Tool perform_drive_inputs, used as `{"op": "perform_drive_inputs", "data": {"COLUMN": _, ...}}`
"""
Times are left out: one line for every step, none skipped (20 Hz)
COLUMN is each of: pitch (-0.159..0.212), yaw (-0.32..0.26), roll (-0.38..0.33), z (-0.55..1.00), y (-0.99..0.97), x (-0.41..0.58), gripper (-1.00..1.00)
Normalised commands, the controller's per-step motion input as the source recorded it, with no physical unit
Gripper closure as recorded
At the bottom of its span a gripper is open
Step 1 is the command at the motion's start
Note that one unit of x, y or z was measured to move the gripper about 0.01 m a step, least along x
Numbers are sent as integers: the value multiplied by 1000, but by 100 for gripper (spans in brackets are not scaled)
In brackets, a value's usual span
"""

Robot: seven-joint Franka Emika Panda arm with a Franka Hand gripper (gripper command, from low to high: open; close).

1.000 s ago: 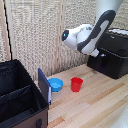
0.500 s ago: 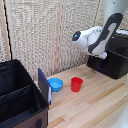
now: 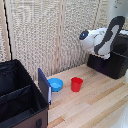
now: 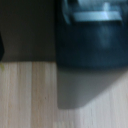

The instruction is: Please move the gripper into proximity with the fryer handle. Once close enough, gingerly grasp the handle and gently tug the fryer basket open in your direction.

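The boxy black air fryer stood at the far right of the pale wooden tabletop in the exterior view, hard against the ribbed beige wall behind it. My bulky white arm hung over its top and near face, so my claw was already right at the fryer, not off to one side of it. I could not pick out my fingers in either view, and whether the claw stood wide or narrow I could not tell.

Through the wrist camera the fryer filled the upper right of the frame as a blurred dark block standing on the wood, with a pale grey band across it. I judged the black plastic fryer basket and its stubby handle to lie on that dark front, but the blur hid both, so I could not make out the handle's place or which way its long axis ran.

Well apart, toward the exterior view's left, lay a large black divided case, a blue bowl and a red cup.

No brand, label or writing was readable anywhere.
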Motion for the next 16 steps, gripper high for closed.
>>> {"op": "perform_drive_inputs", "data": {"pitch": 0, "yaw": 147, "roll": 0, "z": -100, "y": -437, "x": 9, "gripper": -100}}
{"op": "perform_drive_inputs", "data": {"pitch": 0, "yaw": 141, "roll": 0, "z": -137, "y": -320, "x": 97, "gripper": -100}}
{"op": "perform_drive_inputs", "data": {"pitch": 57, "yaw": 107, "roll": 5, "z": -57, "y": -263, "x": 143, "gripper": -100}}
{"op": "perform_drive_inputs", "data": {"pitch": 66, "yaw": 75, "roll": 11, "z": -20, "y": -151, "x": 229, "gripper": 100}}
{"op": "perform_drive_inputs", "data": {"pitch": 0, "yaw": 0, "roll": 0, "z": -34, "y": 0, "x": 114, "gripper": 100}}
{"op": "perform_drive_inputs", "data": {"pitch": 18, "yaw": 0, "roll": 0, "z": -31, "y": 0, "x": 54, "gripper": 100}}
{"op": "perform_drive_inputs", "data": {"pitch": 38, "yaw": 0, "roll": 0, "z": -23, "y": 0, "x": 0, "gripper": 100}}
{"op": "perform_drive_inputs", "data": {"pitch": 35, "yaw": 0, "roll": 0, "z": -31, "y": 0, "x": 0, "gripper": 100}}
{"op": "perform_drive_inputs", "data": {"pitch": 48, "yaw": -3, "roll": 0, "z": -37, "y": 0, "x": 0, "gripper": 100}}
{"op": "perform_drive_inputs", "data": {"pitch": 23, "yaw": -47, "roll": -2, "z": -46, "y": 0, "x": 0, "gripper": 100}}
{"op": "perform_drive_inputs", "data": {"pitch": 0, "yaw": -81, "roll": 0, "z": -109, "y": 0, "x": 0, "gripper": 100}}
{"op": "perform_drive_inputs", "data": {"pitch": 0, "yaw": -76, "roll": 0, "z": -94, "y": 0, "x": 0, "gripper": 100}}
{"op": "perform_drive_inputs", "data": {"pitch": 0, "yaw": -36, "roll": 0, "z": -131, "y": 0, "x": 0, "gripper": 100}}
{"op": "perform_drive_inputs", "data": {"pitch": 0, "yaw": -28, "roll": 0, "z": -126, "y": 0, "x": 0, "gripper": 100}}
{"op": "perform_drive_inputs", "data": {"pitch": 0, "yaw": -29, "roll": 0, "z": -131, "y": 11, "x": 0, "gripper": 100}}
{"op": "perform_drive_inputs", "data": {"pitch": 36, "yaw": -40, "roll": 28, "z": -154, "y": 51, "x": 0, "gripper": 100}}
